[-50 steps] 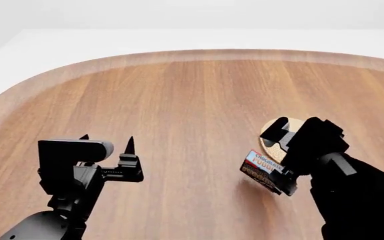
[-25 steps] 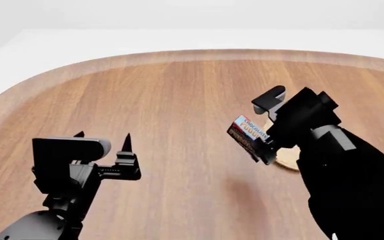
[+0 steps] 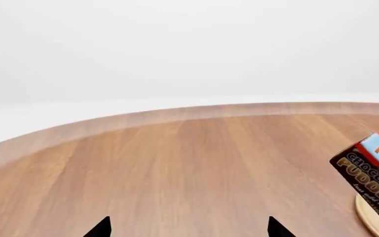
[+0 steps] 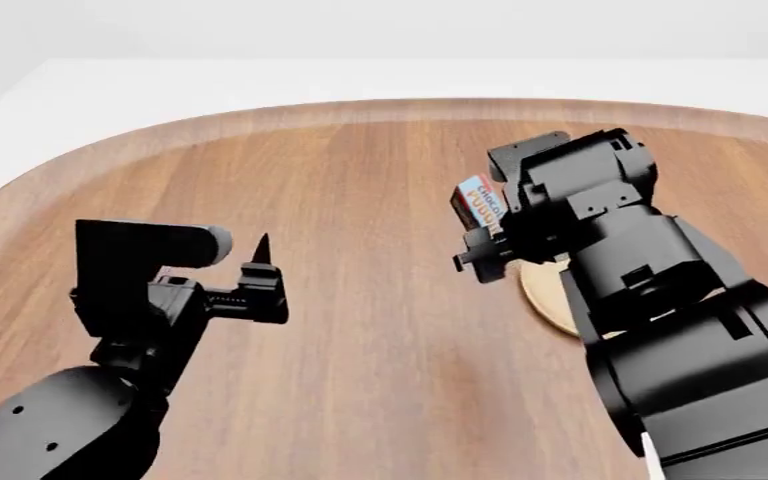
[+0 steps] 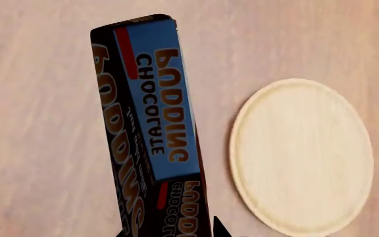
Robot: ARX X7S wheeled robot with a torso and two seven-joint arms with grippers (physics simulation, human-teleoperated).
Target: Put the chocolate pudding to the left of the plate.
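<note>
Both arms are matte black throughout, built of blocky, faceted segments with rounded joint housings. The left gripper (image 4: 259,280) ends in slim pointed black tips behind a boxy housing with a grey end cap. The right gripper (image 4: 491,240) is bulkier, stepped and angular.

Bright, even, diffuse light fills all three renders, with no glare or hot spots on the matte brown wood-grain table (image 4: 357,250). Shadows are faint: only a soft dark smudge lies on the wood below the black right arm (image 4: 664,330) in the head view. Edges look slightly soft and compressed, and the lettering on the dark brown and blue chocolate pudding carton (image 5: 150,133) stays readable in the right wrist view.
</note>
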